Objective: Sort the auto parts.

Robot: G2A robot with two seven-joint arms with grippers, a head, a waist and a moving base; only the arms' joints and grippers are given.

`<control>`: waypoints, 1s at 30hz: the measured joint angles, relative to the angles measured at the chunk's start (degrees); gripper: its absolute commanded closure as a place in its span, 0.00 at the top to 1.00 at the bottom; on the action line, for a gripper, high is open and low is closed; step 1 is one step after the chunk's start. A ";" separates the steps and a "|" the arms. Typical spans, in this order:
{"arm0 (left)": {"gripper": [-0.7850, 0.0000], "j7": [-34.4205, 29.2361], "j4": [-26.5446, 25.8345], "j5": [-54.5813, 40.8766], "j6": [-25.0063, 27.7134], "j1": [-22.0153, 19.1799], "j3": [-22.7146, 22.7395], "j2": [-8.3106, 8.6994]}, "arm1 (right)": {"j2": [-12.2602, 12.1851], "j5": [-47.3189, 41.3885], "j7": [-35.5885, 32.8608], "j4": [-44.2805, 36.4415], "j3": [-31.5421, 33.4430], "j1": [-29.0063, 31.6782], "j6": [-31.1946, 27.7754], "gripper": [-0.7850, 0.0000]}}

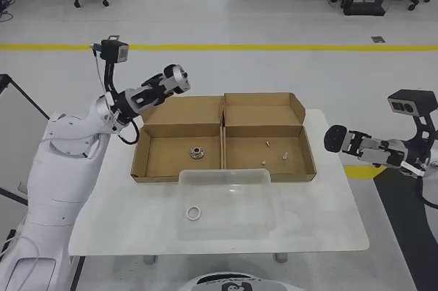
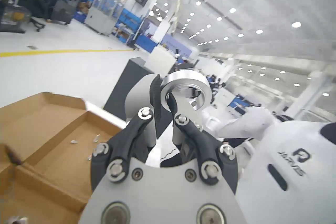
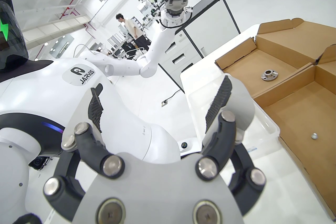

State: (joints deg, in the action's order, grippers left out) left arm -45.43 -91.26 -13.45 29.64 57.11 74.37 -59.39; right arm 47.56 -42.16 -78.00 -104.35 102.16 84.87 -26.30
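Nearest, along the front edge of the white table (image 1: 328, 218): a clear plastic tray (image 1: 223, 174), with a small white ring (image 1: 193, 212) lying toward its left end. Just behind the tray, side by side and touching: the left brown cardboard box (image 1: 168, 166) and the right brown cardboard box (image 1: 244, 164), both open. Near the middle of the left box, a silver flanged metal hub (image 1: 196, 153); scattered over the right box's floor, three small pale bolts (image 1: 284, 155).

Off the table's right edge, level with the boxes: the right gripper (image 3: 160, 96), spread wide, carrying nothing, well apart from every part.

Farthest, raised over the far left corner of the left box: the left gripper (image 2: 163, 93), clamped on a silver metal ring (image 2: 203, 97). Pinched through the ring's wall, one finger inside the bore, the other outside; bore facing roughly across toward the right arm.

From that claw, the left box's floor down and toward the front edge, hub nearer than bolts. Probably a short carry frontward and down before letting go. Risk, as judged: released from this height, a round ring rolling or bouncing over the low wall.
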 measured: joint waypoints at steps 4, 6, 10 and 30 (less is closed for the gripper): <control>0.00 -0.16 4.64 8.42 -1.20 -2.08 -1.47 -0.03 | 0.00 0.00 0.00 0.00 0.00 0.00 0.00 1.00; 0.00 -0.74 6.10 12.43 -2.26 -2.82 -2.17 0.02 | 0.00 0.00 0.00 0.00 0.00 0.00 0.00 1.00; 0.00 -2.39 7.44 20.40 -4.82 -3.62 -3.26 0.28 | 0.00 0.00 0.00 0.00 0.00 0.00 0.00 1.00; 0.00 -16.22 13.36 51.23 -9.73 -12.00 -17.68 -0.75 | 0.00 0.00 0.00 0.00 0.00 0.00 0.00 1.00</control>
State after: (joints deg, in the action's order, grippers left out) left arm -61.65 -77.90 37.77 19.90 45.11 56.69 -60.14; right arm 47.56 -42.16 -78.00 -104.35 102.16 84.87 -26.30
